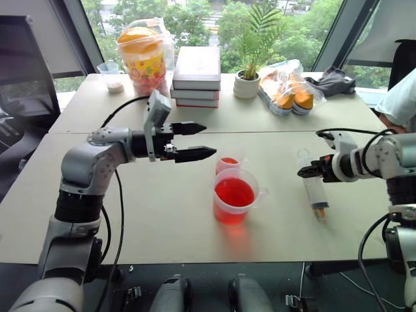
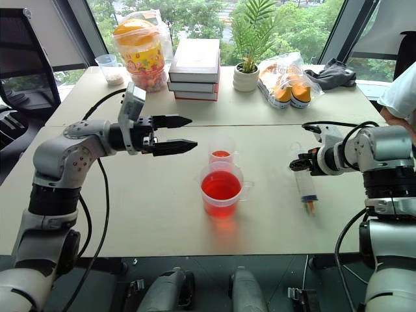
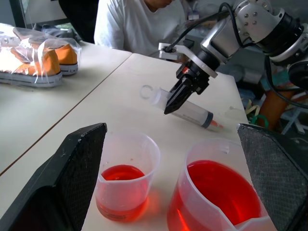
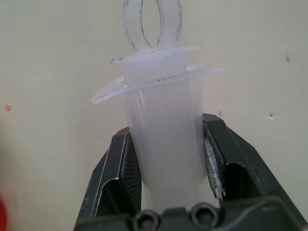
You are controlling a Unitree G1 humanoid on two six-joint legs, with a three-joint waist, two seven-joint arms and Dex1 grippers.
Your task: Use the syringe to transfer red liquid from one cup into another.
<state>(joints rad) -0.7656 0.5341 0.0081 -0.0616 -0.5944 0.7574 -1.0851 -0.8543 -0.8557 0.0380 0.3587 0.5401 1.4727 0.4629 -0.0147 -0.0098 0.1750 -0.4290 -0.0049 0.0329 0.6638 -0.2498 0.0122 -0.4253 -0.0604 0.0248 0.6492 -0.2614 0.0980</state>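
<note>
The syringe (image 1: 314, 185) lies on the table (image 1: 162, 221) at right, long axis near-to-far, orange tip nearward, pinched by the right gripper (image 1: 304, 172). Left of it stand wide cup (image 1: 234, 197) and, just beyond it, small cup (image 1: 228, 166); the left gripper (image 1: 198, 141) hovers spread left of them.

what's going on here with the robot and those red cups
The right gripper is shut on the syringe, which lies on the table with its orange tip toward the robot. The left gripper hangs open above the table, beside the two cups. The wide cup holds a lot of red liquid; the small cup just behind it holds less.
</note>
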